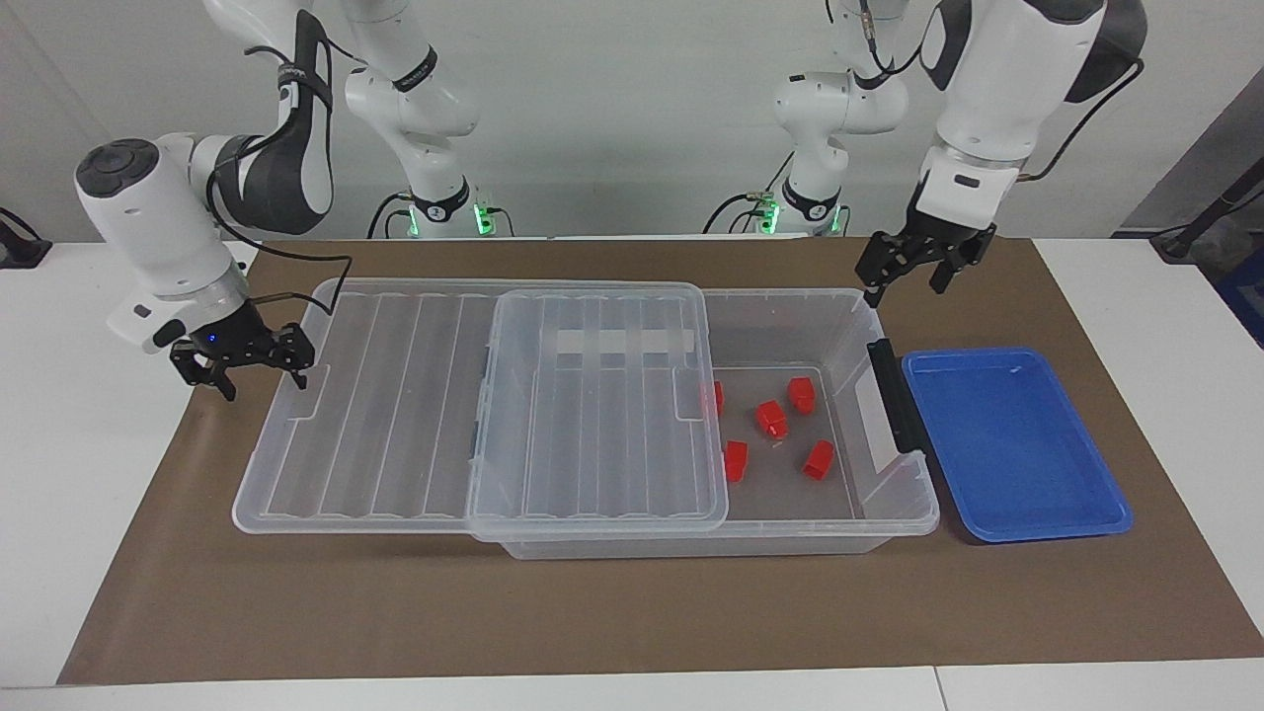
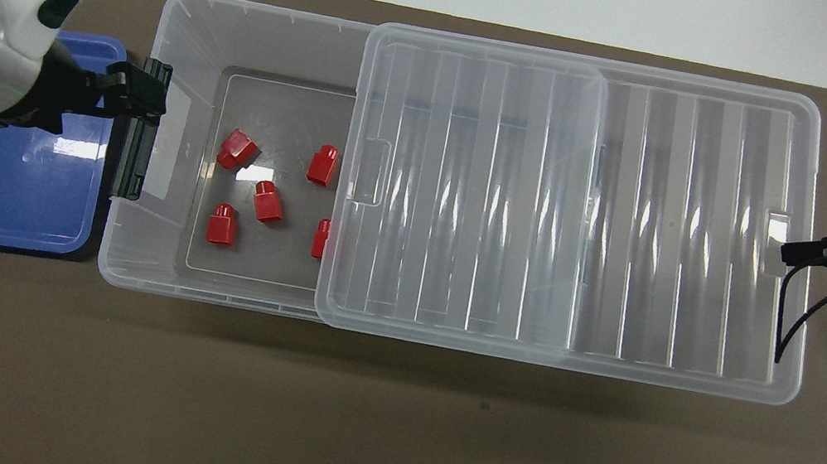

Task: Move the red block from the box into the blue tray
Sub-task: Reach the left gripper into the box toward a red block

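Inside box (image 2: 149, 255), red block (image 2: 222, 224) stub-away.

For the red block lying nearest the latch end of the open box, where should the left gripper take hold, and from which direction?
Come straight down from above: the box walls rule out any sideways approach. That red block lies tipped on the floor, slanted to the walls, clear of its neighbours. Probably best to turn the left gripper to match that slant and close across its wider body, not the short stub.

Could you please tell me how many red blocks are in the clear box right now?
5, all on the box floor: four red blocks uncovered, one half under the lid edge. More could hide beneath the lid.
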`<state>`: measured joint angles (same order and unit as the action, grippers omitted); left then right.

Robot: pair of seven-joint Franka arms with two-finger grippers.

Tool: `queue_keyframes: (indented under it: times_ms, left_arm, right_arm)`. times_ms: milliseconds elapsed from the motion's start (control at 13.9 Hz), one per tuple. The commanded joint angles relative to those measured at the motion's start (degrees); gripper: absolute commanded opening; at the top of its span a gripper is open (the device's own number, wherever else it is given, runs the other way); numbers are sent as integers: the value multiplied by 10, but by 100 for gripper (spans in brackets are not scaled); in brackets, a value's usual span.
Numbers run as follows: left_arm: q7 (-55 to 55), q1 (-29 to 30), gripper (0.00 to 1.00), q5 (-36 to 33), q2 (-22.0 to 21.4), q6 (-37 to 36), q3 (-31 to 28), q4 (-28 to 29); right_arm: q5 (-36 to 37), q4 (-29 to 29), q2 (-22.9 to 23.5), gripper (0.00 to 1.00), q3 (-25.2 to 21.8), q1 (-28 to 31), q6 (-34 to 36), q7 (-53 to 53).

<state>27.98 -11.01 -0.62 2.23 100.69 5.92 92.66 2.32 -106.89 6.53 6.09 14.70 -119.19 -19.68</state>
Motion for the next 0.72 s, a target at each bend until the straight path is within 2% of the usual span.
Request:
queue_keyframes:
  times_ms: [0, 215, 359, 502, 646]
  left_arm:
    - [26, -24, 100, -6, 7, 84, -9, 71]
    - [27, -37, 100, -9, 51, 136, -9, 78]
    - [30, -38, 100, -9, 51, 207, -9, 138]
    - [55, -46, 100, -9, 65, 271, -10, 169]
    - [70, -61, 100, -49, 101, 279, -10, 164]
  right_arm:
    - [7, 8, -3, 96, 3, -12, 2, 27]
    - [7, 9, -25, 96, 4, -34, 33, 92]
    - [7, 10, -42, 97, 4, -53, 53, 131]
    - [6, 10, -66, 97, 5, -70, 82, 169]
    - [-2, 10, -93, 97, 5, -85, 122, 212]
